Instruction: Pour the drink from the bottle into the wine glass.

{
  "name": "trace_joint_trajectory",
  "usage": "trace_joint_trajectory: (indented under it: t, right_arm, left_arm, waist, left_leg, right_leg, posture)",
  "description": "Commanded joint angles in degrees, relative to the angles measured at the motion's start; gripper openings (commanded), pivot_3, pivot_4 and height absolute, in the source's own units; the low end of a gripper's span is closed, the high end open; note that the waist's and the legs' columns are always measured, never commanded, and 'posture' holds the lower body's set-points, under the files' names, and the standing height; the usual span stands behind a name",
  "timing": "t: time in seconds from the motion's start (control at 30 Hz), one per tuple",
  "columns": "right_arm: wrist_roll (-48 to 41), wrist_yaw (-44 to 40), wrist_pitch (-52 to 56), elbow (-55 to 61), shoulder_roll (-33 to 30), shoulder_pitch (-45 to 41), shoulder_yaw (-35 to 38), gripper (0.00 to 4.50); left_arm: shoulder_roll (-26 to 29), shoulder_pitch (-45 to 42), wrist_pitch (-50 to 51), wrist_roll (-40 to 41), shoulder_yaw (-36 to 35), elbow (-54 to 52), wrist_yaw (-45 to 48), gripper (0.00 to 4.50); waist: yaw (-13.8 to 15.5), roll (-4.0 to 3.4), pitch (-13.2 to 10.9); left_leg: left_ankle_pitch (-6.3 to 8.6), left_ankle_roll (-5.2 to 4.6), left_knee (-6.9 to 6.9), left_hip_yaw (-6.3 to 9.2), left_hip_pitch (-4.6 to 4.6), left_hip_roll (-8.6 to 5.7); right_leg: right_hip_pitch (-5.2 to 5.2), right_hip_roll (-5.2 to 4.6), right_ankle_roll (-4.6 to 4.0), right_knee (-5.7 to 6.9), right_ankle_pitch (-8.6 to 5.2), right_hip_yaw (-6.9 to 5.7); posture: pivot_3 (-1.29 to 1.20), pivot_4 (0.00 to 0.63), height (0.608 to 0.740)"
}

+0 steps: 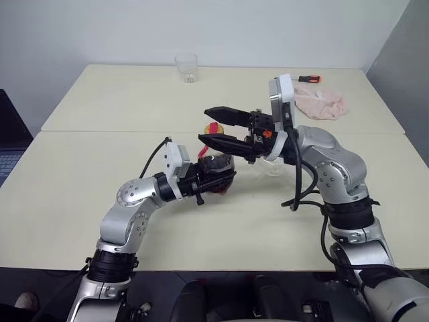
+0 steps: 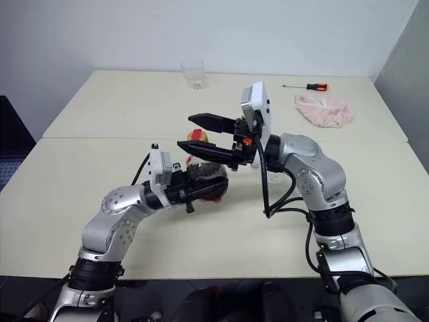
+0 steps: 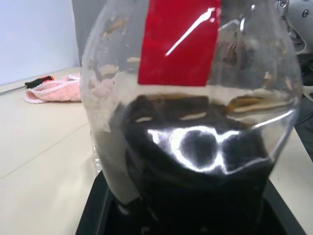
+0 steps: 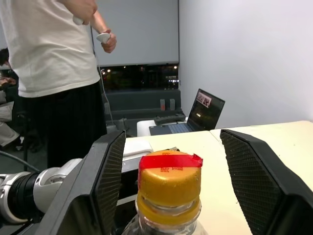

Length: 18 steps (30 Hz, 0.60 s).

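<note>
My left gripper (image 1: 223, 176) is shut on the body of the small clear bottle (image 1: 216, 168) and holds it upright well above the table. The dark drink (image 3: 195, 171) fills the bottle's lower part, below a red label (image 3: 178, 44). Its yellow-orange cap (image 4: 168, 183), with red tape across the top, sits between the two fingers of my right gripper (image 1: 205, 125). That gripper is open and its pads stand clear of the cap on both sides. The wine glass (image 1: 273, 165) shows as a clear bowl, mostly hidden behind my right wrist.
A short clear tumbler (image 1: 186, 68) stands at the table's far edge. At the far right lie a pink cloth (image 1: 320, 102) and a screwdriver (image 1: 308, 79). A laptop (image 4: 203, 107) sits off the table's left side, with a person (image 4: 49, 54) standing nearby.
</note>
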<state>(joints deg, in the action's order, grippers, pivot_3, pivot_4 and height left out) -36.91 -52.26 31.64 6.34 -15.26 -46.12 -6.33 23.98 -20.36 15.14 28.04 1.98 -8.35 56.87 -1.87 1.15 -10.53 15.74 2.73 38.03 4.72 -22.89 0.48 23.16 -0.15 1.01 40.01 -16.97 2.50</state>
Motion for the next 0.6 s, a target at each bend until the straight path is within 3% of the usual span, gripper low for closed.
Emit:
trace_joint_trajectory:
  t: [0.03, 0.6]
  right_arm:
    - [1.01, 0.52, -1.80, 0.22, 0.07, -1.49, 1.23, 3.29]
    - [2.17, -0.78, -2.63, -1.36, -2.66, -0.83, 2.33, 3.29]
  left_arm:
    - [0.25, -0.77, -0.70, 0.80, -0.98, -1.36, -0.17, 1.70]
    - [0.53, -0.78, -0.38, 0.97, -1.11, -1.79, -0.59, 1.70]
  waist:
    - [0.00, 0.00, 0.00]
    - [-0.01, 0.00, 0.00]
  left_leg:
    - [0.00, 0.00, 0.00, 0.00, 0.00, 0.00]
    - [0.00, 0.00, 0.00, 0.00, 0.00, 0.00]
  right_leg:
    - [0.00, 0.00, 0.00, 0.00, 0.00, 0.00]
    - [0.00, 0.00, 0.00, 0.00, 0.00, 0.00]
  posture:
    - [0.00, 0.150, 0.740]
    - [0.00, 0.150, 0.740]
